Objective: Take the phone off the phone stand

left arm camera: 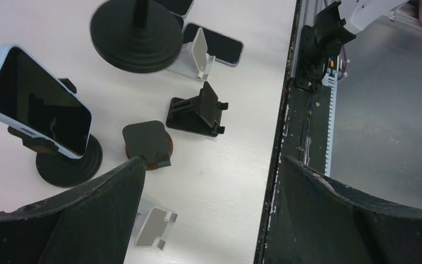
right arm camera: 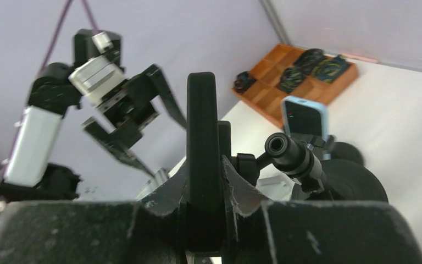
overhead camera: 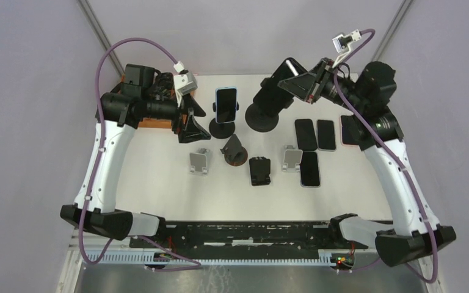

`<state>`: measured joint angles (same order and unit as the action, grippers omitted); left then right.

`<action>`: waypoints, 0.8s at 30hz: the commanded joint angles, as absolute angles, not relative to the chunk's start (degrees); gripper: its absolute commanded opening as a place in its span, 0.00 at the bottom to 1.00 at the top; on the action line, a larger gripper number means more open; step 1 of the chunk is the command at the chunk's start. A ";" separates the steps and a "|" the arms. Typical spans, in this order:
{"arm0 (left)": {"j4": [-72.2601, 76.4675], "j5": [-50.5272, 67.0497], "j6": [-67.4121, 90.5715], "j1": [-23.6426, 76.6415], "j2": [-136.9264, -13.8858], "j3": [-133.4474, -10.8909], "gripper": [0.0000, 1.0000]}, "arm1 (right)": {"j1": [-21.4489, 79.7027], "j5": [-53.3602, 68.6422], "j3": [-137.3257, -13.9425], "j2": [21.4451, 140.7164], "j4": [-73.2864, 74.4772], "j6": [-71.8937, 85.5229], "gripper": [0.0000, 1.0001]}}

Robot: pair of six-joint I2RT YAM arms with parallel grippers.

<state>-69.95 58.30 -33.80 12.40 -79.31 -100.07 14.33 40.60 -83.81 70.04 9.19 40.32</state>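
Observation:
My right gripper point(overhead camera: 302, 82) is shut on a black phone point(overhead camera: 287, 72), held high above the table. In the right wrist view the phone point(right arm camera: 201, 137) stands edge-on between my fingers point(right arm camera: 242, 190). The tall black stand point(overhead camera: 264, 116) with a round base is just below and left of it. Its arm end point(right arm camera: 288, 153) lies right of the phone; I cannot tell whether its clamp still touches the phone. A blue-cased phone point(overhead camera: 226, 104) sits on a small round stand point(overhead camera: 221, 129), also in the left wrist view point(left arm camera: 35, 107). My left gripper point(overhead camera: 189, 125) is open and empty left of it.
Three dark phones point(overhead camera: 306, 134) point(overhead camera: 326, 134) point(overhead camera: 310, 169) lie flat at the right, and a reddish one point(overhead camera: 346, 129) lies under the right arm. Two silver stands point(overhead camera: 199, 162) point(overhead camera: 292, 159) and two black ones point(overhead camera: 234, 149) point(overhead camera: 259, 171) stand mid-table. An orange tray point(right arm camera: 302, 66) is back left.

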 commanded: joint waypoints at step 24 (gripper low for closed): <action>-61.61 57.31 -31.82 24.51 -68.46 -93.38 0.98 | 44.49 38.86 -74.33 64.75 -22.87 56.91 0.06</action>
